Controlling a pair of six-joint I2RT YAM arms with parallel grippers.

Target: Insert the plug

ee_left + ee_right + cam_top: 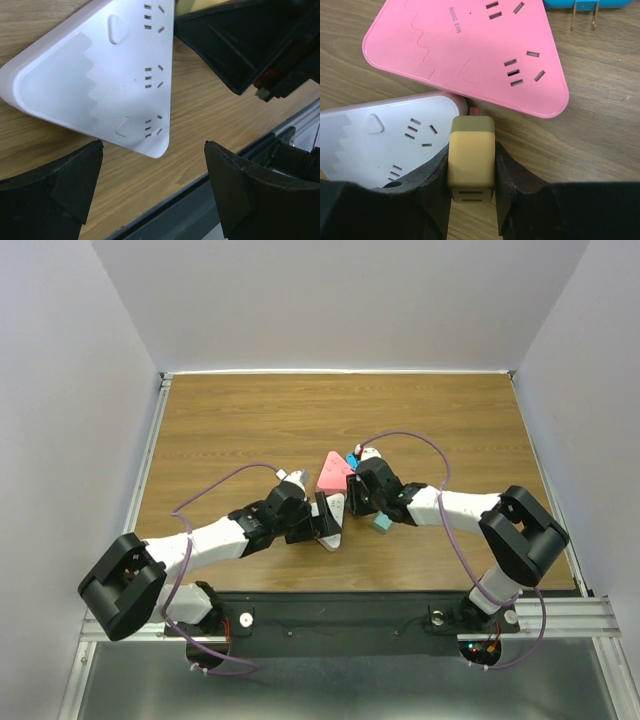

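Note:
My right gripper (471,148) is shut on a yellow plug (471,160) and holds it at the near corner of the white triangular power strip (380,145), beside its sockets. The plug's prongs are hidden. A pink triangular power strip (470,55) lies just beyond. In the top view the right gripper (357,492) sits over the spot where the pink strip (333,472) and the white strip (333,522) meet. My left gripper (152,146) is open and empty, with the corner of the white strip (100,75) just ahead of its jaws.
A blue plug (585,5) with bare prongs lies beyond the pink strip; it also shows in the top view (353,458). A teal block (381,524) sits under the right arm. The table's front edge and metal rail (280,135) run close to the left gripper.

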